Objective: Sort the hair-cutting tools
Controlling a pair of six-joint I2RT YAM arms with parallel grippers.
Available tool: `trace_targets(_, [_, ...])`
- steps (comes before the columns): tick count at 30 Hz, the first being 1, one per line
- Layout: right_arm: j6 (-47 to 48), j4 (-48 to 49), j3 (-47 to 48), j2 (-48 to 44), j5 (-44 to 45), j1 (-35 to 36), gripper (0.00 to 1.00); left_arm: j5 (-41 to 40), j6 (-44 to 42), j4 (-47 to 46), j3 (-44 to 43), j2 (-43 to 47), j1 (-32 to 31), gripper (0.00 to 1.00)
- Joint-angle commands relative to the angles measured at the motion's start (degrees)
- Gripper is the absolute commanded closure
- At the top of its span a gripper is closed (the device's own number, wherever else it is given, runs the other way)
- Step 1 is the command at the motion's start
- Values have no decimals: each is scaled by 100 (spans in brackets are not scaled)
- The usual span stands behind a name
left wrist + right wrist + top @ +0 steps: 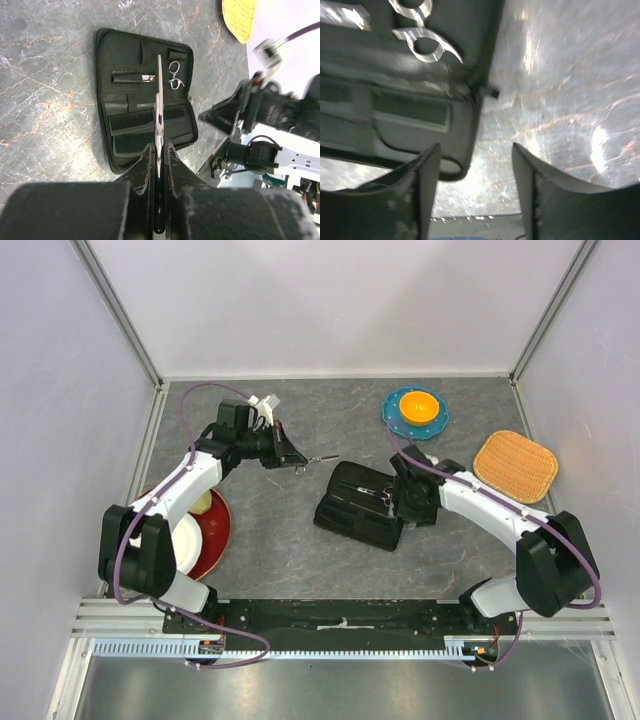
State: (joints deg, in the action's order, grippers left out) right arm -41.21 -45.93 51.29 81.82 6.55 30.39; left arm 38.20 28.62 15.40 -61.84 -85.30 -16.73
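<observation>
Tabletop (270,570): grey marbled stone inside pale walls.
Case (350,515): black, lying opened flat near the middle; every place below is given from it.
Left fingers (146,159): clenched on the first scissors (159,97) to the left of the case in the top view. The blades stick out past the tips and point toward the case.
Second scissors (175,76): silver, seated in the far half of the case with loops showing. They also show, blurred, in the right wrist view.
Combs: two black ones, upper comb (131,121) and lower comb (134,145), tucked side by side in pockets in the near half of the case.
Right fingers (427,182): spread apart with nothing between them, hanging over the right edge of the case, half over bare stone.
Orange bowl (418,405): on a blue plate (390,420), beyond the case.
Woven mat (515,466): yellow, right of the case.
Red plate (215,530): well left of the case, partly under the left arm.
</observation>
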Motion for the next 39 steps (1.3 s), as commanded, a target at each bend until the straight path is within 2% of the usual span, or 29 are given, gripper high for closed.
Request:
trace_targets(1, [-247, -100, 1118, -35, 1172, -147, 40, 381, 135, 51, -293, -294, 12, 98])
trace_targets(3, [-273, -109, 1278, 237, 1479, -332, 47, 417, 161, 42, -346, -531, 12, 98])
trace_targets(5, [-212, -135, 1445, 648, 1630, -542, 67, 417, 170, 68, -390, -654, 12, 98])
trace_targets(7, [-212, -205, 1559, 913, 1954, -639, 79, 417, 179, 86, -469, -813, 12, 98])
trace_targets(10, [-116, -75, 1595, 1274, 2166, -780, 86, 408, 188, 86, -565, -945, 12, 98])
trace_targets(14, [77, 163, 1744, 1889, 2018, -894, 88, 373, 126, 139, -749, -1155, 12, 98])
trace_targets(23, [622, 813, 2096, 2681, 867, -1079, 87, 574, -23, 490, -1277, -1709, 38, 98])
trace_targets(27, [1201, 1331, 2192, 2830, 139, -1079, 87, 812, -233, 797, -1453, -1841, 117, 98])
trace_targets(31, [1773, 1982, 2184, 2962, -635, -1071, 85, 1144, -304, 825, -1471, -1868, 302, 98])
trace_targets(35, [1915, 2027, 2482, 3234, -865, -1079, 82, 1225, -357, 780, -1418, -1903, 662, 98])
trace_targets(39, [1898, 1992, 2859, 3507, -1015, -1079, 74, 1304, -392, 746, -1278, -1850, 847, 98])
